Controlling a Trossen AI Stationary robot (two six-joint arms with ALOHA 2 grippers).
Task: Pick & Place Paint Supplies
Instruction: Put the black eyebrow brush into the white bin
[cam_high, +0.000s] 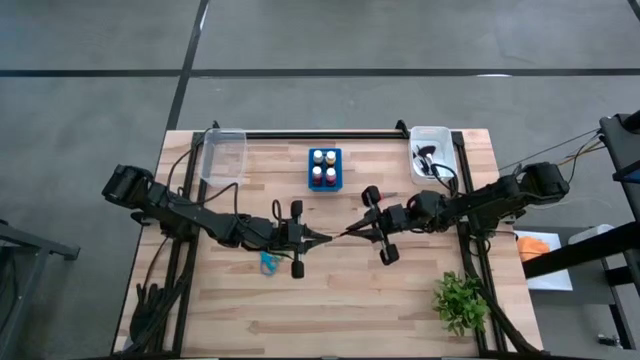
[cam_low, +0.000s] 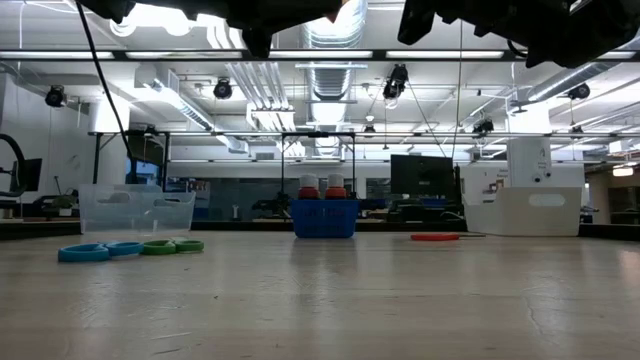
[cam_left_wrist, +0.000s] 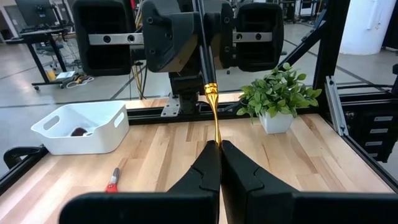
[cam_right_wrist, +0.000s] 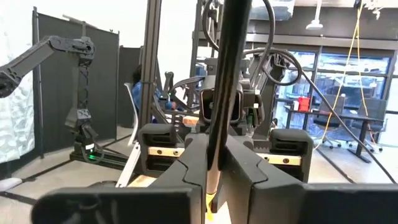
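Left claw: the left claw (cam_high: 318, 238) is at mid-table, lifted off the surface, clenched on one end of a brush (cam_left_wrist: 214, 121) with a gold ferrule.
Right claw: the right claw (cam_high: 356, 229) faces it tip to tip and is clenched on the dark handle end of the same brush, so both hold it at once.
Brush: it spans the small gap between the two claws, level in the air above the table (cam_high: 330, 310).
Step, as I judge it: a handover between arms, with neither side released yet.
Done: four paint bottles (cam_high: 324, 169) stand in the blue holder (cam_high: 324, 185) at the far middle; some dark items lie in the white bin (cam_high: 432, 140) far right.
Left: scissors (cam_high: 268, 262) lie near the left claw; the clear bin (cam_high: 222, 155) far left looks empty; a red-tipped item (cam_left_wrist: 113, 180) lies loose near the white bin.
Arm pose: both arms stretch inward from the table's sides, high and nearly level, wrists aimed at each other.
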